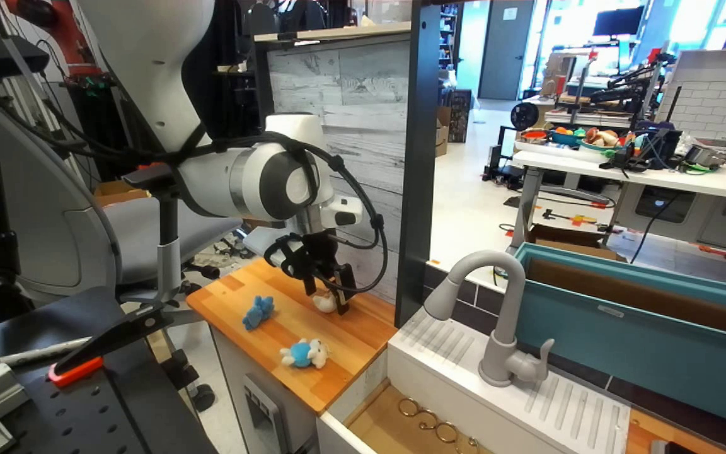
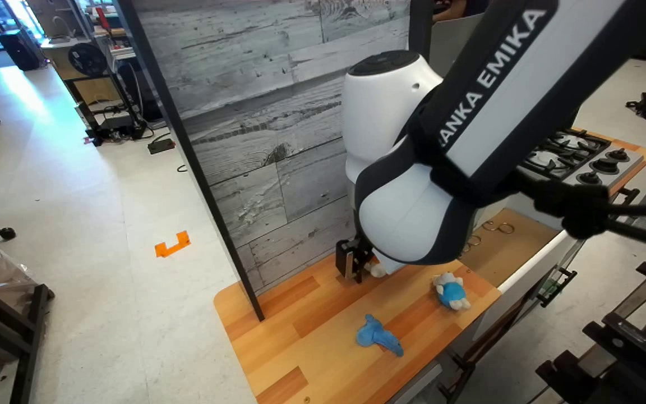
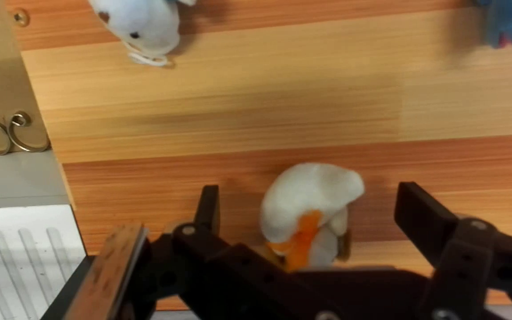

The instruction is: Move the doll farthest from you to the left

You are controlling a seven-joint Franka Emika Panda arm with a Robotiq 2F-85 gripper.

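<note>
The doll, a small cream soft toy with an orange patch, lies on the wooden counter near the grey plank wall. In an exterior view the doll [image 1: 323,304] shows between the fingers of my gripper [image 1: 327,301]. In another exterior view the doll [image 2: 378,271] is partly hidden by the arm, beside my gripper [image 2: 353,275]. In the wrist view the doll [image 3: 309,195] sits between the two spread fingers of my gripper [image 3: 307,191], with a gap on each side. Its lower part is hidden by the gripper body. The gripper is open and holds nothing.
A solid blue toy [image 1: 258,312] and a blue-and-white toy [image 1: 303,354] lie on the wooden counter [image 1: 350,353], nearer its front edge. The plank wall [image 2: 300,185] stands close behind the gripper. A sink with a grey faucet [image 1: 505,328] adjoins the counter.
</note>
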